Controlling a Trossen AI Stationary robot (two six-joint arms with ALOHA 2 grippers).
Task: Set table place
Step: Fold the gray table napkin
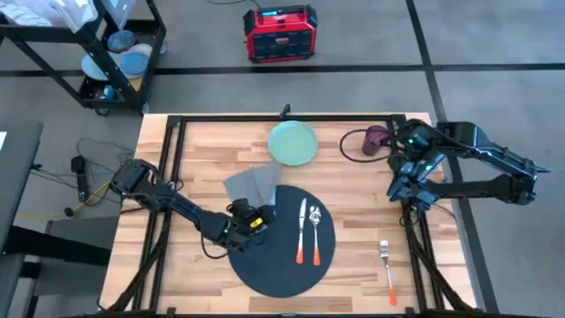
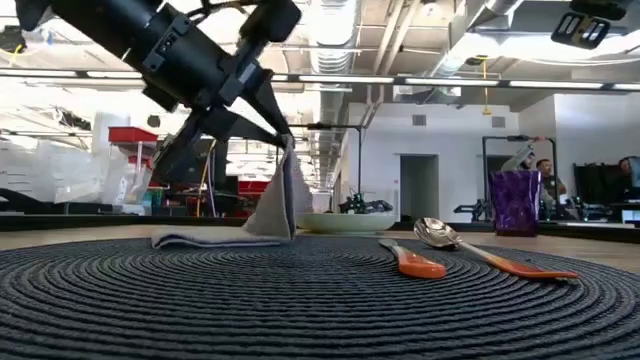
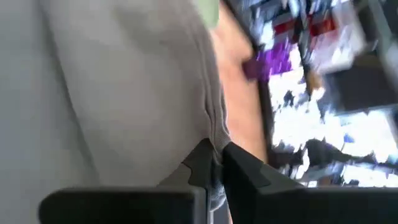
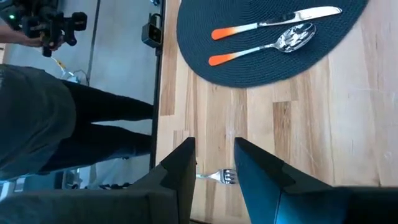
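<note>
The round dark placemat (image 1: 287, 252) lies on the light-wood table (image 1: 353, 190), with an orange-handled knife (image 1: 301, 231) and spoon (image 1: 316, 231) on it. A grey napkin (image 1: 252, 184) lies at the mat's far left rim, one end raised in my left gripper (image 1: 261, 215), which is shut on it. A pale green plate (image 1: 292, 143) sits beyond the napkin. An orange-handled fork (image 1: 387, 265) lies on the wood to the right of the mat. My right gripper (image 1: 413, 190) hovers open at the table's right side; in its wrist view the fork's tines (image 4: 219, 177) show between its fingers. My left gripper pinches a raised fold of the napkin (image 3: 211, 134) between its two fingers (image 3: 199, 162). The fingers slant down from the table's left. The cloth hangs from the fingertips (image 2: 288, 145) in a steep peak, and its lower part (image 2: 200, 240) rests flat by the placemat's rim.
A purple cup (image 1: 378, 139) stands at the far right, near my right arm. A person in dark trousers (image 4: 74, 124) stands beyond the table's edge in the right wrist view. Bare wood shows to the left and right of the mat.
</note>
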